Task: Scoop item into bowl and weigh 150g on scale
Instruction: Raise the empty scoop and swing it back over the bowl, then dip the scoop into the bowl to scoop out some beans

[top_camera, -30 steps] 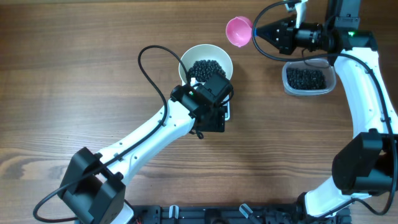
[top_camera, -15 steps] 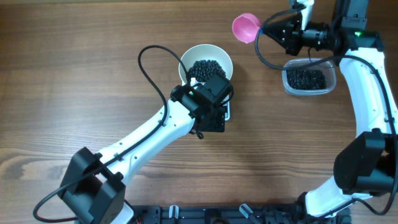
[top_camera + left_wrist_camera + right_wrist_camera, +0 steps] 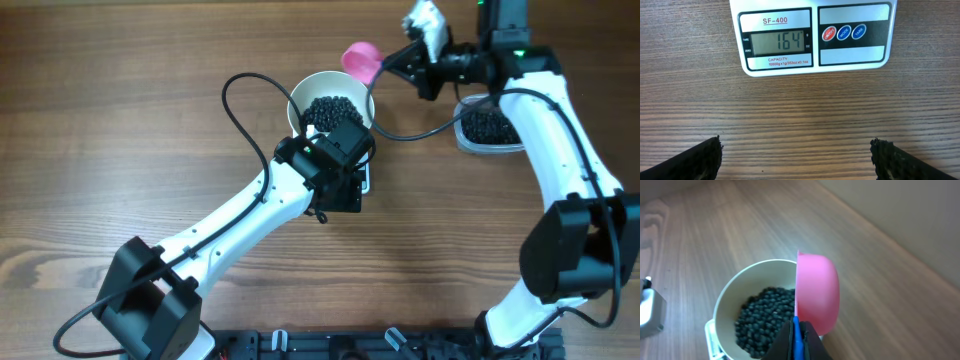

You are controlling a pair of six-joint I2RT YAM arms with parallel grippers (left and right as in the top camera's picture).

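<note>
From overhead, the right tool [image 3: 398,62] has swung left since a second ago. The pink scoop [image 3: 361,59] it carries was then out over bare counter [image 3: 120,120], a little beyond the upper right of the white bowl [image 3: 300,92]. It now sits just beside the bowl's upper right rim. The left arm has not shifted. The left tool [image 3: 343,168] hangs over the near edge of the scale [image 3: 367,180], which shows only as a white sliver under the bowl. The beans [image 3: 332,106] lie heaped in the bowl. More of them fill the clear tub [image 3: 489,127] to the right, partly under the right arm.

In the left wrist view, the scale [image 3: 815,55] lies with its long axis straight across the picture and its front edge towards the camera. Its display [image 3: 777,43] reads 164, with three round buttons [image 3: 843,33] beside it. The left tool [image 3: 796,147] stands fully spread, a finger in each lower corner, with only bare counter between them.

In the right wrist view, the right tool [image 3: 796,341] is clamped tight on the scoop's blue handle [image 3: 796,330]. The handle runs up the picture into the pink scoop [image 3: 817,292]. The scoop is turned on edge, its mouth facing left towards the bowl [image 3: 735,287] and its domed back to the right. I cannot tell whether it carries anything. The beans [image 3: 765,317] sit in the bowl just left of it.
</note>
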